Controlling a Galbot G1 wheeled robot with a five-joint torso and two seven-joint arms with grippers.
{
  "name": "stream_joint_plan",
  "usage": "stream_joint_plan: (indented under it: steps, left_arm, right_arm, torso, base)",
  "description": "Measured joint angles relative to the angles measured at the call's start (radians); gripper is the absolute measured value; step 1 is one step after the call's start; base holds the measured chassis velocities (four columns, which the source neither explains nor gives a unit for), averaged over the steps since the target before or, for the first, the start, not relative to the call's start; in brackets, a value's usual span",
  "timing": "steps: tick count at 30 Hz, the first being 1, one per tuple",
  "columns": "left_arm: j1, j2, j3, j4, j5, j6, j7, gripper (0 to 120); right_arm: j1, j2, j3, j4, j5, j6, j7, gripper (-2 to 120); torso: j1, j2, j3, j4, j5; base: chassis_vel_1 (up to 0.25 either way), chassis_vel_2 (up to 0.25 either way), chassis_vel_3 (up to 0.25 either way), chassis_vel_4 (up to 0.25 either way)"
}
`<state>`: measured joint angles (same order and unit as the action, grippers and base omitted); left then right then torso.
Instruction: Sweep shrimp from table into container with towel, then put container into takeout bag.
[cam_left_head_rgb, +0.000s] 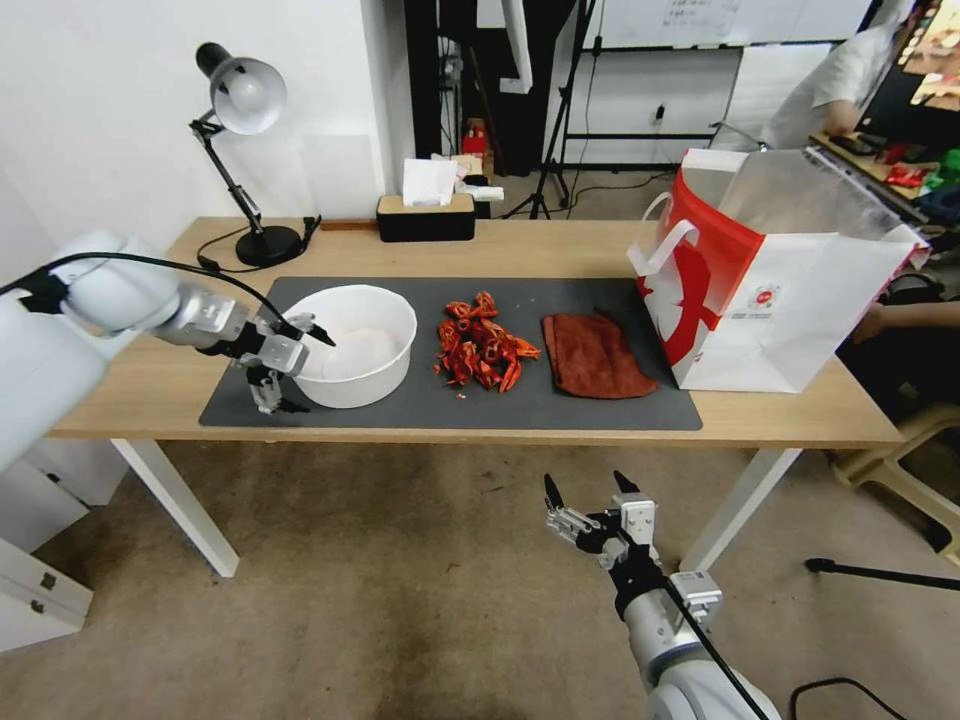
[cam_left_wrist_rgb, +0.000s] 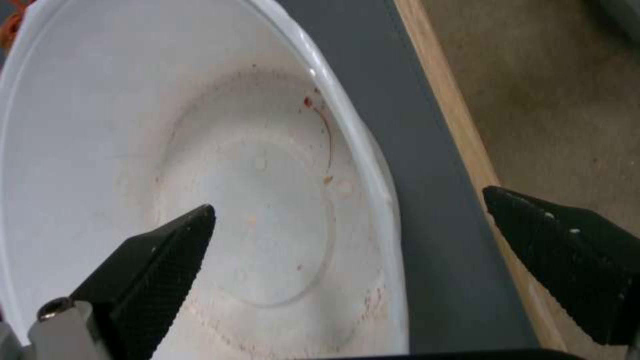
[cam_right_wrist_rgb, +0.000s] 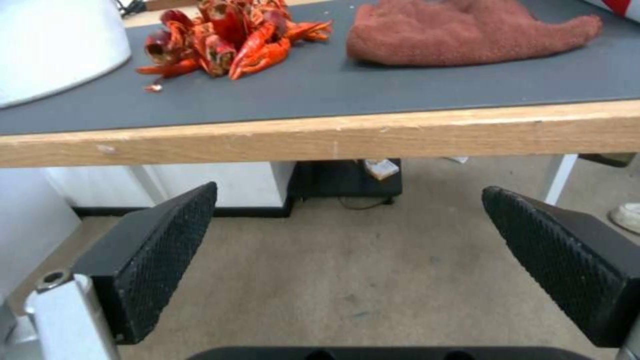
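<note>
Left gripper (cam_left_head_rgb: 290, 370) at the near-left rim of the round white plastic container (cam_left_head_rgb: 360, 345), fingers spread wide. It straddles the rim: one black textured fingertip (cam_left_wrist_rgb: 177, 245) hangs over the container's inside, the other sits outside over the dark grey rectangular mat (cam_left_head_rgb: 560, 400) near the front edge of the light wooden table (cam_left_head_rgb: 500, 250). Nothing clamped; cannot tell if either finger touches the wall. In the left wrist view the container (cam_left_wrist_rgb: 100, 125) holds only faint reddish smears and crumbs on its bottom.

Heap of bright red-orange curled shrimp (cam_left_head_rgb: 482, 345) lies on the mat just right of the container, apart from it, a few loose bits by the near side of the heap. Rust-red fuzzy towel (cam_left_head_rgb: 595, 355) lies flat on the mat just right of the shrimp, not touching the heap. Large red-and-white paper takeout bag (cam_left_head_rgb: 770, 280) with white strap handles stands upright and open at the right end of the table, silvery lining showing, its base at the mat's right edge, near the towel.

Right gripper (cam_left_head_rgb: 590, 500) hangs in front of the table edge, over the carpeted floor (cam_left_head_rgb: 400, 580), fingers wide apart and empty. Right wrist view looks across and slightly down at the table front: shrimp (cam_right_wrist_rgb: 227, 40) and towel (cam_right_wrist_rgb: 467, 30) sit well beyond the fingertips (cam_right_wrist_rgb: 167, 250), container wall (cam_right_wrist_rgb: 60, 45) off to one side.

Black desk lamp (cam_left_head_rgb: 245, 150) at the far left of the table, black tissue box (cam_left_head_rgb: 425, 215) at the far edge.
</note>
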<state>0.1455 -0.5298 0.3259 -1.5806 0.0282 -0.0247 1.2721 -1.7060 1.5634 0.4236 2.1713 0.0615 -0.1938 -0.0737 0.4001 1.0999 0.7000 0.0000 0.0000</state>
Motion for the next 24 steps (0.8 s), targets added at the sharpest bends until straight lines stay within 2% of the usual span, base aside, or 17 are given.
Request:
stream_joint_plan:
  steps: [2,5,10,13,15,17,18,20,22,23,24]
  left_arm:
    - [-0.013,-0.026,0.023,0.023,0.005,0.002,0.003,100]
    - [-0.021,-0.039,0.037,0.036,0.006,0.003,0.003,100]
    - [-0.03,-0.051,0.053,0.048,0.008,0.007,0.006,100]
    - [-0.033,-0.056,0.062,0.052,0.011,0.008,0.007,95]
    - [-0.033,-0.059,0.066,0.053,0.012,0.009,0.008,84]
    - [-0.033,-0.06,0.066,0.054,0.012,0.009,0.008,81]
    - [-0.033,-0.06,0.068,0.054,0.012,0.009,0.008,73]
    - [-0.034,-0.061,0.07,0.054,0.012,0.009,0.009,70]
    - [-0.035,-0.062,0.076,0.055,0.012,0.009,0.009,60]
    - [-0.035,-0.062,0.076,0.055,0.012,0.009,0.009,60]
    - [-0.035,-0.065,0.078,0.055,0.014,0.009,0.011,52]
  right_arm:
    - [0.002,0.001,0.001,-0.004,0.0,0.0,0.004,100]
    - [0.001,0.002,0.0,-0.006,0.0,0.0,0.004,100]
    - [-0.002,0.004,-0.001,-0.008,0.0,0.0,0.002,100]
    - [-0.004,0.003,-0.001,-0.008,0.0,0.0,0.001,100]
    - [-0.007,0.001,-0.001,-0.006,0.0,0.0,-0.001,100]
    - [-0.007,0.0,-0.001,-0.005,0.0,0.0,-0.001,100]
    - [-0.008,0.0,-0.001,-0.002,0.0,0.0,-0.002,100]
    - [-0.008,-0.001,-0.001,0.0,0.0,0.0,-0.002,100]
    - [-0.008,-0.002,0.0,0.002,0.0,0.0,-0.002,100]
    - [-0.008,-0.002,0.0,0.002,0.0,0.0,-0.002,100]
    - [-0.008,-0.003,0.0,0.002,0.001,0.0,-0.002,100]
  torso:
    - [0.0,0.0,0.0,-0.0002,0.0]
    - [0.0,0.0,0.0,0.0,0.0]
    - [0.0,0.0,0.0,-0.0001,0.0]
    - [0.0,0.0,0.0,0.0,0.0]
    - [0.0,0.0,0.0,0.0,0.0001]
    - [0.0,0.0,0.0,0.0,0.0002]
    - [0.0,0.0,0.0,0.0001,0.0002]
    - [0.0,0.0,0.0,0.0001,0.0002]
    - [0.0,0.0,0.0,0.0002,0.0003]
    - [0.0,0.0,0.0,0.0002,0.0003]
    - [0.0,0.0,0.0,0.0001,0.0003]
  base:
    - [0.0,0.0,0.0,0.0]
    - [0.0,0.0,0.0,0.0]
    - [0.0,0.0,0.0,0.0]
    - [0.0,0.0,0.0,0.0]
    - [0.0,0.0,0.0,0.0]
    - [0.0,0.0,0.0,0.0]
    - [0.0,0.0,0.0,0.0]
    - [0.0,0.0,0.0,0.0]
    - [0.0,0.0,0.0,0.0]
    - [0.0,0.0,0.0,0.0]
    - [0.0,0.0,0.0,0.0]
